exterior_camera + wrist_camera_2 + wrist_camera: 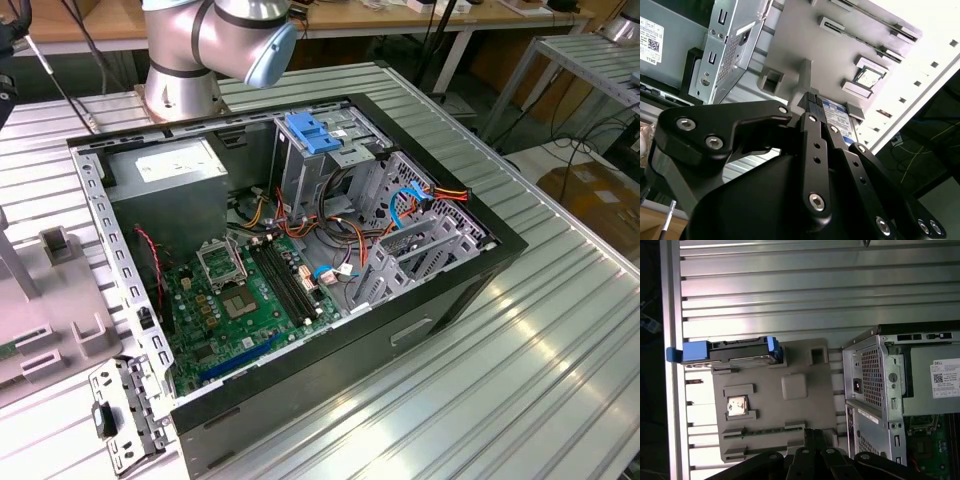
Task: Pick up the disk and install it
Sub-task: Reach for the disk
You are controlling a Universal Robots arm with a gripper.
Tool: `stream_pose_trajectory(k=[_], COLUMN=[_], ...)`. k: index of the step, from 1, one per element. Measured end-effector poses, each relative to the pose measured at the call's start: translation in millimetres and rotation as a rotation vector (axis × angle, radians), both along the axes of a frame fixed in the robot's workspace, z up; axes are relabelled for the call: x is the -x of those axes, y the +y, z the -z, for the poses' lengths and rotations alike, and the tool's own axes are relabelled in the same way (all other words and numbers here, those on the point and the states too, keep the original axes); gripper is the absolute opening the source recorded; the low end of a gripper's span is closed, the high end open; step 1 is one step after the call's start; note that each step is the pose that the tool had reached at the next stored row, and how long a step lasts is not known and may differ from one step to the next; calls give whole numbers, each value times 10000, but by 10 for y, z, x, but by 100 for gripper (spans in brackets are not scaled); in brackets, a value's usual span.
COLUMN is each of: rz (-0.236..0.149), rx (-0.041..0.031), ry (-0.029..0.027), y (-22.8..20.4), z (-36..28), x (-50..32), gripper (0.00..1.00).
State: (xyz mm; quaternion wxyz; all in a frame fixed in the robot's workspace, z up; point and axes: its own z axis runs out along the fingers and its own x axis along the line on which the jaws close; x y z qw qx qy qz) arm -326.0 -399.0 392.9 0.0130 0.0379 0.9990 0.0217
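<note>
disk [730, 351] on edge in grey tray [800, 410], arm [200, 45] held over the tray

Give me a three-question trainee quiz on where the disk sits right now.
1. True or false: the disk stands on its edge.
2. What colour are the plastic rails on the disk's ends?
3. The disk rests in: A) the grey tray; B) the drive cage; C) the green board.
Key: 1 true; 2 blue; 3 A.
</note>
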Motion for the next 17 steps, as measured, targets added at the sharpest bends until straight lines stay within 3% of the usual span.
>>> stream_pose_trajectory(k=[17], rz=[0], rx=[-1], ry=[0], y=[0], z=[2], x=[174], gripper=[11])
